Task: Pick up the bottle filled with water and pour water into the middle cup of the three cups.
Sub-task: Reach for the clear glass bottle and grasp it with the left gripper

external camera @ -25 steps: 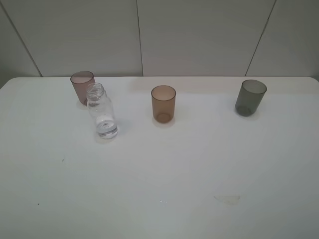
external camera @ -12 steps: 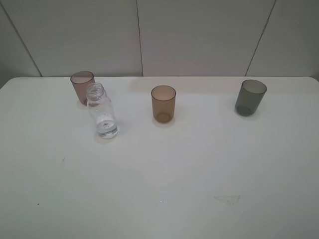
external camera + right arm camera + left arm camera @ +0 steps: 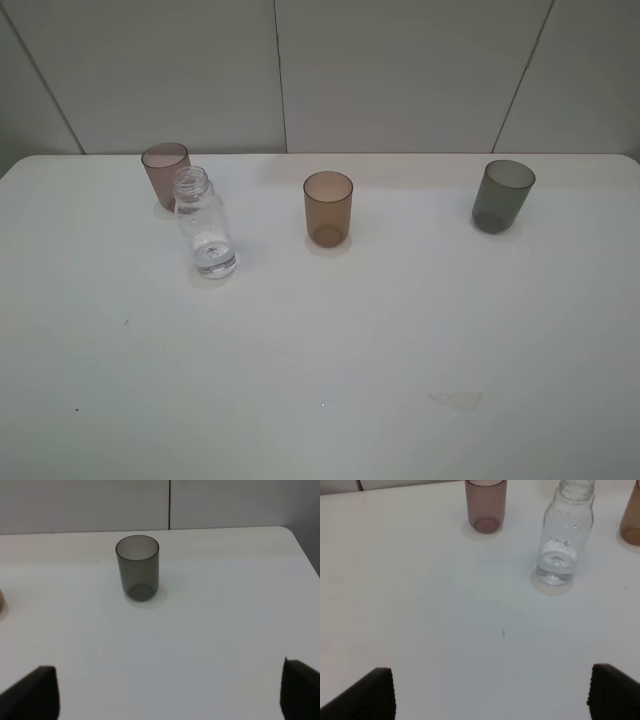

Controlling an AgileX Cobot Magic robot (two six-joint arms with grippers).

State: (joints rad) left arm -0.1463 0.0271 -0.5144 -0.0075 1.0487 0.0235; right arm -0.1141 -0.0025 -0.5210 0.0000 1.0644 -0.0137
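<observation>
Beside the pink cup [image 3: 165,175]: clear bottle [image 3: 205,225], no cap, little water [image 3: 215,262]. Likely light, squashy; best gripped softly round the middle. Left pincer [image 3: 492,690], right pincer [image 3: 170,685] spread wide, empty.

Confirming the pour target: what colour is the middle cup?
Translucent amber-brown; the middle cup shows best in the exterior high view.

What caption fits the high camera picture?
Uncapped bottle stands by the pink cup; amber cup in the middle, grey cup right.
</observation>
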